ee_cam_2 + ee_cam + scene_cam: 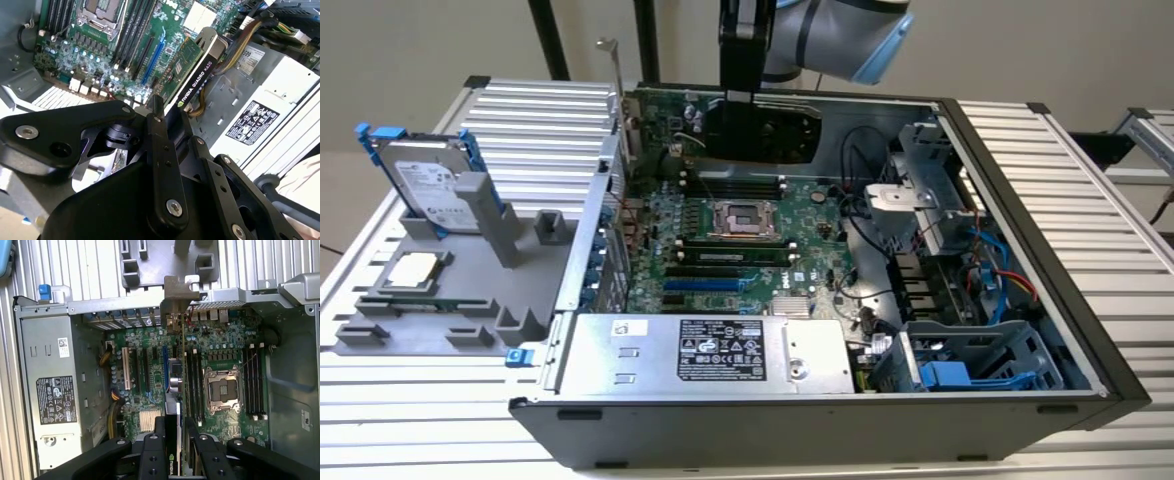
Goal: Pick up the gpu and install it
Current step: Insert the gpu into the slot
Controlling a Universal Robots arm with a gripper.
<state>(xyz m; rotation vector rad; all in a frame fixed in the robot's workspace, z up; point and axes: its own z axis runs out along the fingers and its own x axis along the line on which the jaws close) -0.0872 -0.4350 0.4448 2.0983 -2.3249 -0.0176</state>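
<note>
The gpu [767, 130] hangs above the far part of the open computer case [1067, 330], its black cooler facing the exterior view and its silver bracket [614, 75] toward that view's left. My gripper [736, 98] is shut on the card's upper edge. In both wrist views the gpu [195, 75] [174, 380] is seen edge-on, running out from between the black fingers [159, 130] [151, 450] over the motherboard. Its bracket [177, 290] sits by the case's rear wall. Below it lies the blue expansion slot [165, 367] [720, 285].
The grey power supply [707, 350] fills the case's near end, and a drive cage [974, 360] stands at the exterior view's right. The open processor socket [740, 218] and memory sticks sit mid-board. Outside, a grey fixture [480, 300] holds a hard drive [434, 185] and a processor chip [414, 270].
</note>
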